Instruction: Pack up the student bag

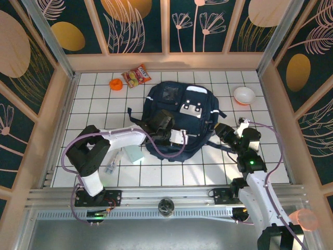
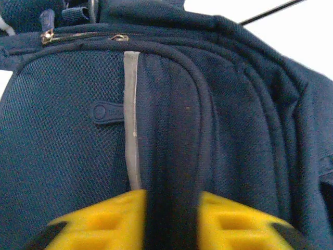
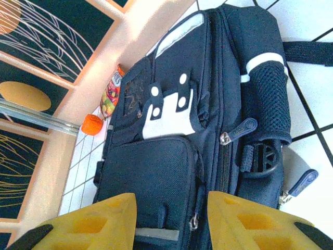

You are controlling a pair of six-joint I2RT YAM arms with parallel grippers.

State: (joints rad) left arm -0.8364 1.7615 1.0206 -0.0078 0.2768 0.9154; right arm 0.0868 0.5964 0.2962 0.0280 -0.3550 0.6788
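Left gripper (image 2: 173, 198): closed narrow on a raised ridge of the student bag (image 2: 67, 156), with dark fabric pinched between the yellow fingers (image 2: 112, 219). The left arm is folded at the elbow, and its forearm runs rightward over the bag's near-left part.

Right gripper (image 3: 171, 195): jaws stand part open and nothing is seen clamped. It faces the bag's front pocket from just beside the bag's right edge. The right arm rises from the near right base and leans inward.

The bag lies flat at mid-bench (image 1: 93, 104), grey buckle patch upward.

Writing: the rubber tab on the bag's mesh panel carries embossed marks that cannot be read. The snack packet (image 1: 136, 76) at the far edge shows lettering too small to read. An orange object (image 1: 115, 83) lies just beside the packet. A white bowl (image 1: 244, 95) stands far right.
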